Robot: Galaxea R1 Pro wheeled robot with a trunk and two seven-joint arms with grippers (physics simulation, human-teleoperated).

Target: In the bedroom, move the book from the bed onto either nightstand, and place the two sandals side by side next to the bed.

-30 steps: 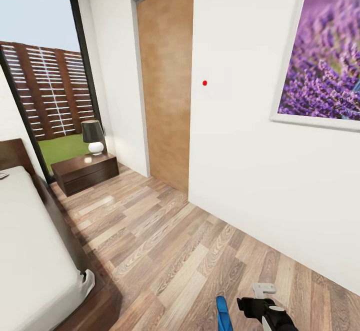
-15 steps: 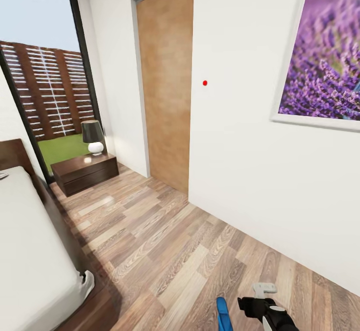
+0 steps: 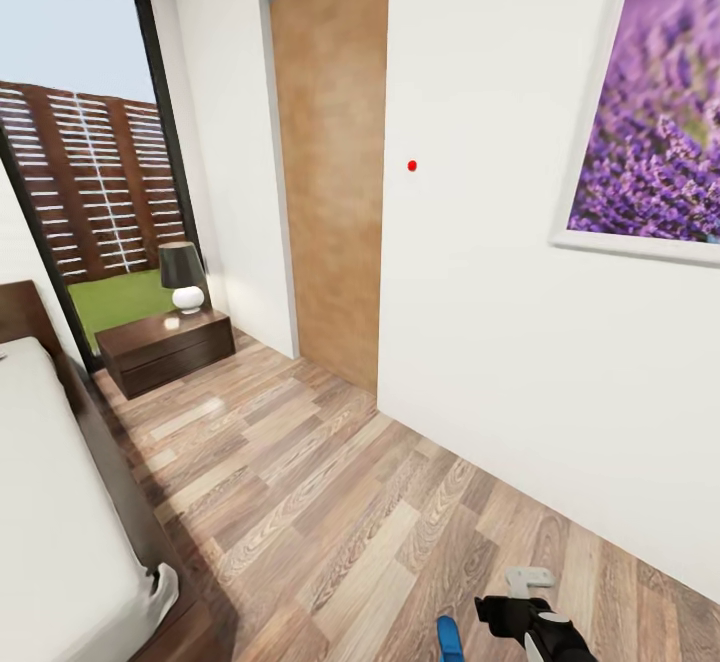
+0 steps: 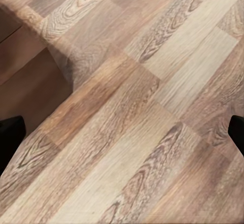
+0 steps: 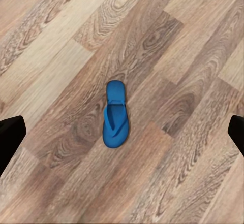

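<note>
One blue sandal [image 5: 115, 115] lies flat on the wood-plank floor, and its tip shows at the head view's bottom edge [image 3: 448, 637]. My right gripper [image 5: 122, 135] hangs well above it, open, with its dark fingertips [image 5: 10, 137] spread wide on either side. My left gripper [image 4: 122, 132] is open over bare floor. The bed [image 3: 50, 502] with its pale mattress runs along the left. A dark nightstand [image 3: 165, 347] with a black-shaded lamp [image 3: 182, 277] stands by the window. The book and the second sandal are out of view.
A white wall with a brown door [image 3: 335, 162] and the lavender picture [image 3: 650, 122] runs along the right. A tall dark-framed window [image 3: 90, 142] is behind the nightstand. A wide strip of plank floor [image 3: 330, 482] separates bed and wall.
The whole head view has shifted slightly, so the camera moved. The sandal's tip now sits lower at the bottom edge. Both grippers stay open.
</note>
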